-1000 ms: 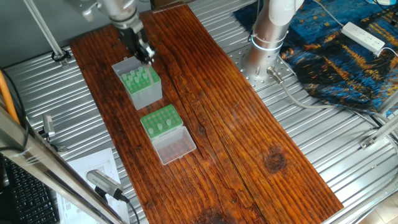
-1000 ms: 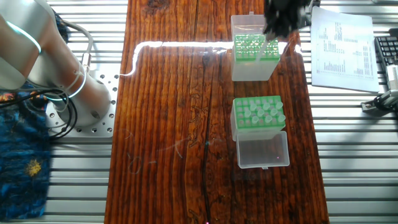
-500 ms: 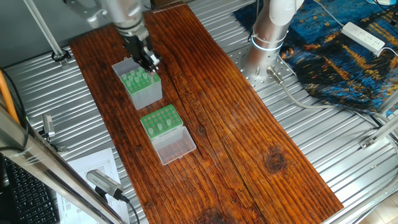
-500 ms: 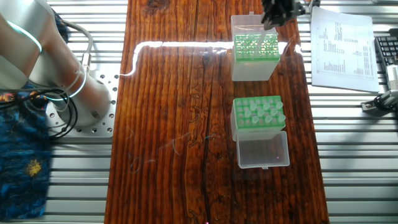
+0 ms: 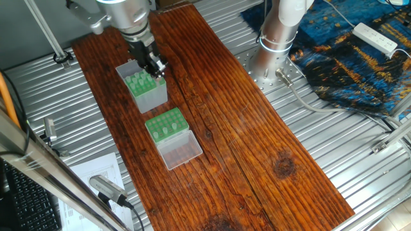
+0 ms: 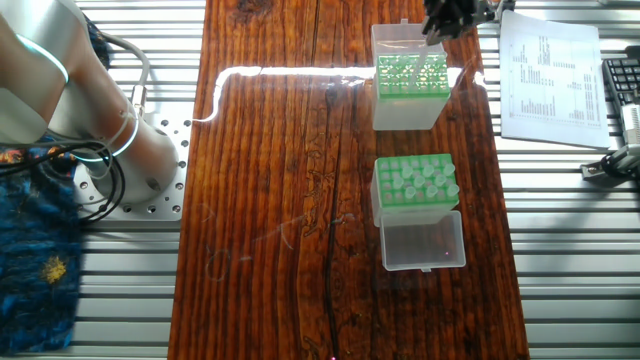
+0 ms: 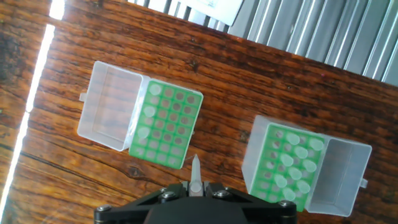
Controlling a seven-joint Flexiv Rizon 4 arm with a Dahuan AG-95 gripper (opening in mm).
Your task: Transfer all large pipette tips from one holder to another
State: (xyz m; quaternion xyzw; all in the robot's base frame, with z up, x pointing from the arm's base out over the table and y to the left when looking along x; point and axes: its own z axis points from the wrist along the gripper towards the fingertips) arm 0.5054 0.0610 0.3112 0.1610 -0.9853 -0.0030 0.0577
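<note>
My gripper (image 7: 196, 185) is shut on one large pipette tip (image 7: 195, 171), a pale cone that sticks out from between the jaws. It hovers by the far corner of the taller grey-sided holder (image 5: 148, 93) (image 6: 408, 100). In the hand view that holder's green plate (image 7: 166, 127) shows mostly bare holes, with three tips in its left column. The low green rack (image 7: 287, 163) (image 6: 415, 185) (image 5: 167, 123) carries several tips, and its clear lid (image 6: 423, 243) lies open beside it. In the fixed views the gripper (image 5: 156, 66) (image 6: 440, 25) is above the holder, and the tip is faintly visible.
The holder's own clear lid (image 7: 109, 113) lies open on the side away from the rack. Both boxes stand on a dark wooden board (image 6: 290, 180) laid over a ribbed metal table. A printed sheet (image 6: 550, 75) lies past the board's edge, and the arm's base (image 5: 276, 38) stands at the far side.
The gripper has stayed up by the taller holder with the tip in it, shifting slightly toward the holder's far corner. The boxes have not moved.
</note>
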